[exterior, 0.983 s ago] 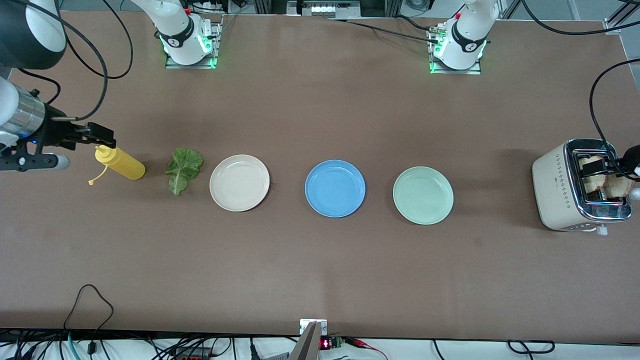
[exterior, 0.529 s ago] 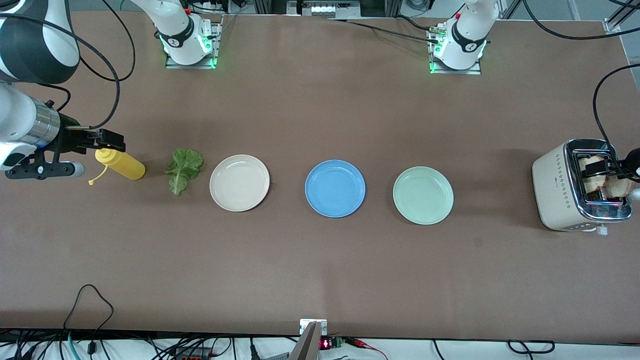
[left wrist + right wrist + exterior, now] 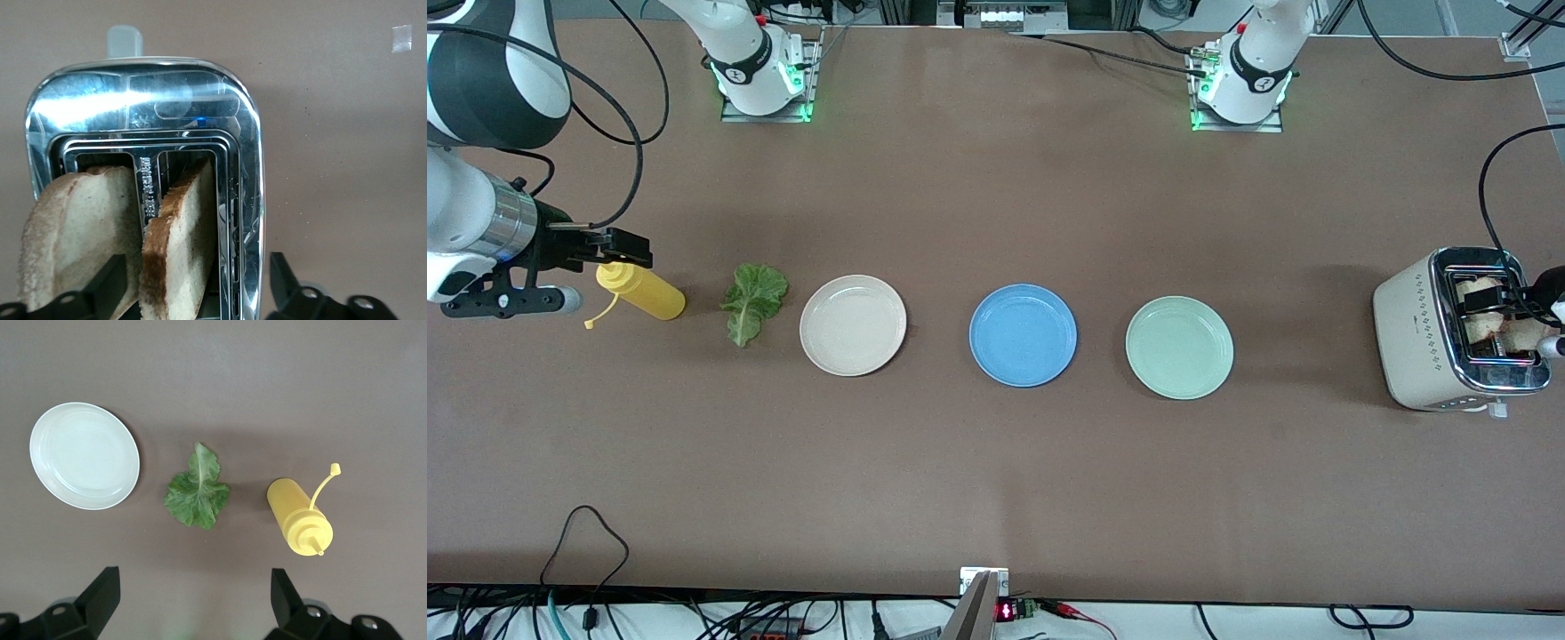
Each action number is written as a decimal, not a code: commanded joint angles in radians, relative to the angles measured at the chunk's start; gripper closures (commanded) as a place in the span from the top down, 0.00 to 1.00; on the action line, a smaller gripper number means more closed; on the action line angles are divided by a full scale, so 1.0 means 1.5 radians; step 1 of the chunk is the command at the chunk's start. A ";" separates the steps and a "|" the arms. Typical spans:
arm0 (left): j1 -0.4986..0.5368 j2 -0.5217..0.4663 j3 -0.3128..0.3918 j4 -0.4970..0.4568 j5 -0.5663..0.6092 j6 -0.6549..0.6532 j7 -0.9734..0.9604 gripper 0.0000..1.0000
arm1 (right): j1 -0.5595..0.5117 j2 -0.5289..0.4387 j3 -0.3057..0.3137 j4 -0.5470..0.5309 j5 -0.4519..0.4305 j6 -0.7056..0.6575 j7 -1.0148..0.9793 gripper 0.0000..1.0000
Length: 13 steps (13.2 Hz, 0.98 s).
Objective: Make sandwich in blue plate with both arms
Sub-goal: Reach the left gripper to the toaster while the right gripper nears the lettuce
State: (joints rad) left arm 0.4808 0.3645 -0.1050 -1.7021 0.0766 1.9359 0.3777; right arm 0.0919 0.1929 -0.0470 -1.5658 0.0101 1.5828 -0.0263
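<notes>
No writing readable (toaster [image 3: 1423, 333] plain); both claws spread, left claw [image 3: 193, 287] straddling bread [image 3: 180, 247].

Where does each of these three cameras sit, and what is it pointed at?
Front view: high across the table, facing both arms' bases; shows the blue plate.
Left wrist view: on the left arm, looking down at bread slices in the toaster; left gripper shows.
Right wrist view: above lettuce and yellow bottle; open right gripper shows.
Front view shares both scenes.
</notes>
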 commanded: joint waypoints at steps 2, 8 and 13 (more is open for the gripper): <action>0.016 0.006 -0.008 0.008 0.005 -0.002 0.019 0.71 | -0.001 0.005 0.002 0.011 -0.001 -0.012 0.002 1.00; 0.032 0.013 -0.009 0.006 0.003 0.003 0.020 0.53 | -0.001 0.006 0.002 0.011 -0.001 -0.012 0.001 1.00; 0.035 0.012 -0.010 0.004 0.003 -0.001 0.019 0.05 | -0.002 0.010 0.002 0.011 -0.001 -0.011 0.000 1.00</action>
State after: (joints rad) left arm 0.5196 0.3777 -0.1053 -1.7024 0.0766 1.9373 0.3855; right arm 0.0918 0.2003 -0.0471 -1.5658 0.0100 1.5814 -0.0263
